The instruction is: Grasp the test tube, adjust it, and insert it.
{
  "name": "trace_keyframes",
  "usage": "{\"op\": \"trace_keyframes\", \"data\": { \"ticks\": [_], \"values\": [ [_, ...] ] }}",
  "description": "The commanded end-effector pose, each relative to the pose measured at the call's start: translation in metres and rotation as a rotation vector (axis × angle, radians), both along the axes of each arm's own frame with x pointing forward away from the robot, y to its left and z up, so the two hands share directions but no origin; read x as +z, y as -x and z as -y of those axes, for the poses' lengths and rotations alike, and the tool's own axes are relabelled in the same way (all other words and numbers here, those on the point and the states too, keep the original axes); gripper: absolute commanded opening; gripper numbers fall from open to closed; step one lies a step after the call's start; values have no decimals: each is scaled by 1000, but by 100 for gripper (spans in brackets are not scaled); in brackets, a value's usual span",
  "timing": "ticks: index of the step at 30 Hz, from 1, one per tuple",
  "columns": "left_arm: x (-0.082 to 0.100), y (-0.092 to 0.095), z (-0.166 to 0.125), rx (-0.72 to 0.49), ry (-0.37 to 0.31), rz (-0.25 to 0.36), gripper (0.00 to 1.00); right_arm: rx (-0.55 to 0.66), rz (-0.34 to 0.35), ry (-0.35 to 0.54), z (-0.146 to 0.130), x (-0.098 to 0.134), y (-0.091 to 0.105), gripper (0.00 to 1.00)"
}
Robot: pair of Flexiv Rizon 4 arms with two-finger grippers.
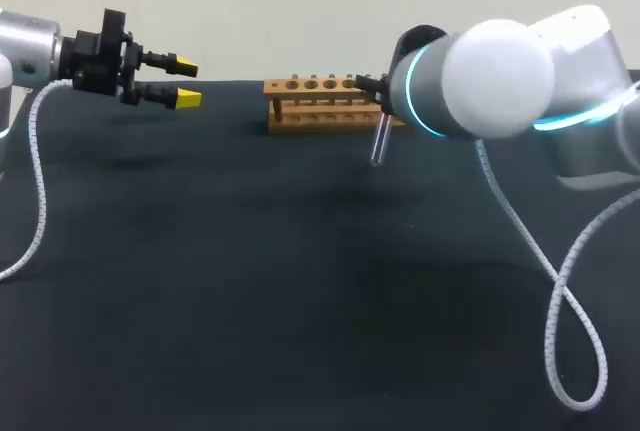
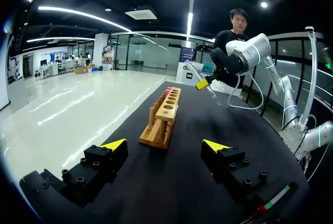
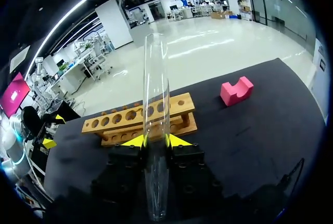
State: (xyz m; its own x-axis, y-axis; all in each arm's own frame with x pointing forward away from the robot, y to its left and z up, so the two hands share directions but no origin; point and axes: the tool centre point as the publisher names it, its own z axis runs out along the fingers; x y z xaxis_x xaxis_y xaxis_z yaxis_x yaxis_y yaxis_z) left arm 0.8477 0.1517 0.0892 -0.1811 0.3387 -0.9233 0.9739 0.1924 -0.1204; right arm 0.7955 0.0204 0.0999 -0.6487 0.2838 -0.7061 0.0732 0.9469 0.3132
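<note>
A clear glass test tube [image 3: 156, 104] is clamped upright between the yellow tips of my right gripper [image 3: 156, 142], which is shut on it. In the head view the tube [image 1: 380, 141] hangs down in front of the right end of the wooden rack [image 1: 318, 101], and my right arm's bulk hides most of that gripper. The rack [image 3: 125, 125] has a row of several round holes and stands just ahead of the held tube. My left gripper [image 1: 186, 83] hovers open and empty, well to the left of the rack [image 2: 162, 117], pointing at it along its length.
A pink notched block [image 3: 237, 91] lies on the black table [image 1: 300, 301] beyond the rack's far end. White coiled cables hang from both arms, with one looping [image 1: 575, 351] over the table's right side.
</note>
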Motion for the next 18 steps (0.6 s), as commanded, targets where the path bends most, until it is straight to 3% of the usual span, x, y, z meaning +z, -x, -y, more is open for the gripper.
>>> {"op": "trace_keyframes", "data": {
  "ticks": [1, 10, 18],
  "values": [
    [-1, 0, -1, 0, 2, 3, 100, -151, 492, 25, 12, 1, 13, 0],
    [-1, 0, -1, 0, 2, 3, 100, -153, 520, 33, 24, 6, 24, 0],
    [-1, 0, -1, 0, 2, 3, 100, -129, 495, 16, 27, 10, 27, 0]
  ]
}}
